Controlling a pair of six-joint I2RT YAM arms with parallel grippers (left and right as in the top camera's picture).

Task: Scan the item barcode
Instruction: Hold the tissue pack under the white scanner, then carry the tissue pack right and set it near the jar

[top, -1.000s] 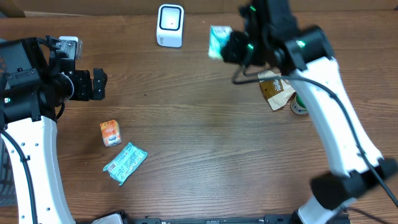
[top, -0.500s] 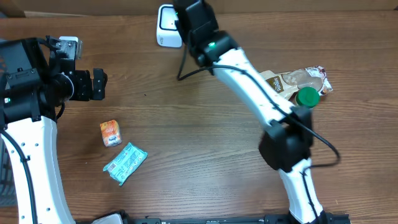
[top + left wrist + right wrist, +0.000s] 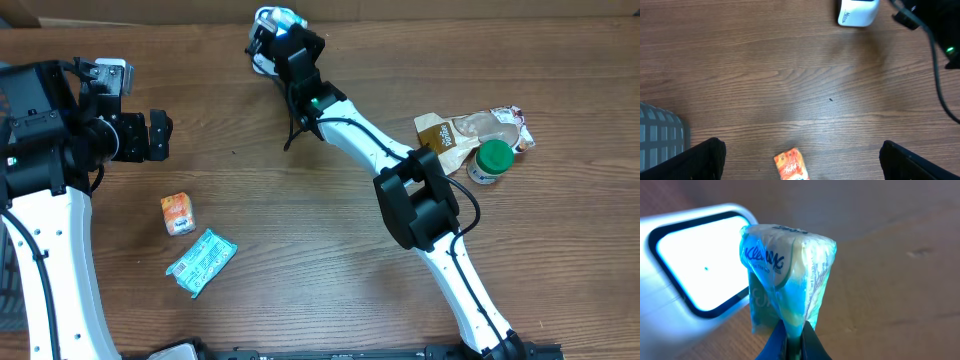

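My right gripper (image 3: 795, 339) is shut on the bottom seam of a light blue Kleenex tissue pack (image 3: 788, 270), holding it upright just in front of the white barcode scanner (image 3: 692, 262), whose window glows. From overhead, the right gripper (image 3: 289, 40) and the pack (image 3: 284, 16) cover most of the scanner (image 3: 259, 63) at the table's far edge. My left gripper (image 3: 160, 135) hovers open at the left, nothing between its fingers. The left wrist view has the left gripper (image 3: 801, 147) above an orange juice box (image 3: 791, 166) and the scanner (image 3: 856, 11) far ahead.
An orange juice box (image 3: 178, 213) and a teal packet (image 3: 201, 262) lie at the front left. A brown pouch (image 3: 443, 140), a clear bag (image 3: 492, 124) and a green-lidded jar (image 3: 492, 160) sit at the right. A grey basket (image 3: 660, 135) stands at the left.
The right arm has swung left from the right side of the table, carrying the tissue pack to the scanner. The left arm has not moved.
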